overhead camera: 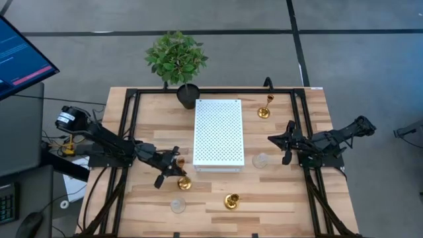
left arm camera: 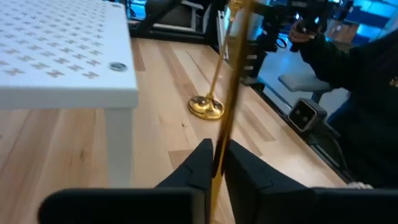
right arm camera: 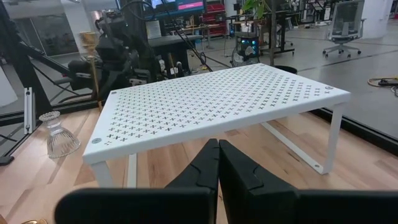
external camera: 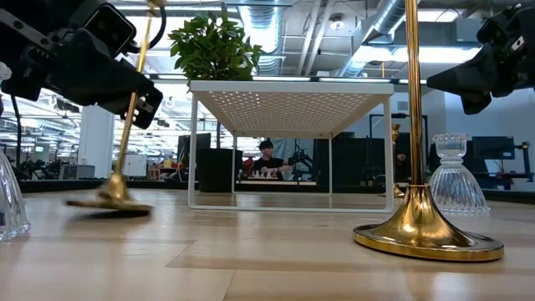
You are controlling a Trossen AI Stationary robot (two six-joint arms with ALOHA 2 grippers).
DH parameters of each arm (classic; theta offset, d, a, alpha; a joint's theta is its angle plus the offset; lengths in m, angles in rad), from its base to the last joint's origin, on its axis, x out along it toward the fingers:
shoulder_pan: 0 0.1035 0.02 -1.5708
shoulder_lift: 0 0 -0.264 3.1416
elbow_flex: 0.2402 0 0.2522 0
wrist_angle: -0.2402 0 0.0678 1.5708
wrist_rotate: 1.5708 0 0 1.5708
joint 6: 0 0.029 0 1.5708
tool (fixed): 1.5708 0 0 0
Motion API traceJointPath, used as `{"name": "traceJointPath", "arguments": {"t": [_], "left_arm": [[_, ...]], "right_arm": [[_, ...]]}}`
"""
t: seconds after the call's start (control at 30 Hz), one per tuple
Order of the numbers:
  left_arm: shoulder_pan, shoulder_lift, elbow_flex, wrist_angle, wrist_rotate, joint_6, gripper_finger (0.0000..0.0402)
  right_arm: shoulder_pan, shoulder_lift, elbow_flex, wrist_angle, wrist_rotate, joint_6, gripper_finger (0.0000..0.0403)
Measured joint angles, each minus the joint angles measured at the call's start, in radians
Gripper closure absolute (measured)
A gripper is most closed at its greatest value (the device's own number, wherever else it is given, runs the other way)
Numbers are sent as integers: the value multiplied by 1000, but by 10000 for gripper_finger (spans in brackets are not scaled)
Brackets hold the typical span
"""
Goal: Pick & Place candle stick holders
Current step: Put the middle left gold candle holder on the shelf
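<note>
High view: the white perforated rack (overhead camera: 218,132) is bare, all holders on the table. Low view: one gold holder (external camera: 117,159) is tilted, lifting. Left wrist view: left gripper (left arm camera: 216,163) clamps its stem. Right wrist view: right gripper (right arm camera: 217,163) clenched, empty.

Low view: the tall gold holder (external camera: 415,125) is running out past the upper edge, its cup unseen; a glass holder (external camera: 10,201) is being cut by the side edge. A tilted gold holder's (external camera: 125,125) top is also leaving the picture. Left wrist view: the gripped stem (left arm camera: 231,87) is blurring and its base is hiding behind the left gripper (left arm camera: 217,163). High view: 2 glass holders (overhead camera: 178,205) (overhead camera: 261,160) are showing too faintly for detail.
</note>
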Motion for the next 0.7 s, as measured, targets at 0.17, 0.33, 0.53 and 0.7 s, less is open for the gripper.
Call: {"name": "traceJointPath", "arguments": {"t": [0.17, 0.33, 0.53, 0.7], "left_arm": [[-15, -1, 0, -2, -4, -17, 384], [-48, -20, 0, -26, -145, -20, 377], [-72, -145, -1, -206, -308, -53, 386], [-88, -291, -3, -403, -437, -110, 383]], "right_arm": [[0, 0, 0, 0, 0, 0, 403], [0, 0, 0, 0, 0, 0, 403], [0, 0, 0, 0, 0, 0, 403], [0, 0, 0, 0, 0, 0, 403]]}}
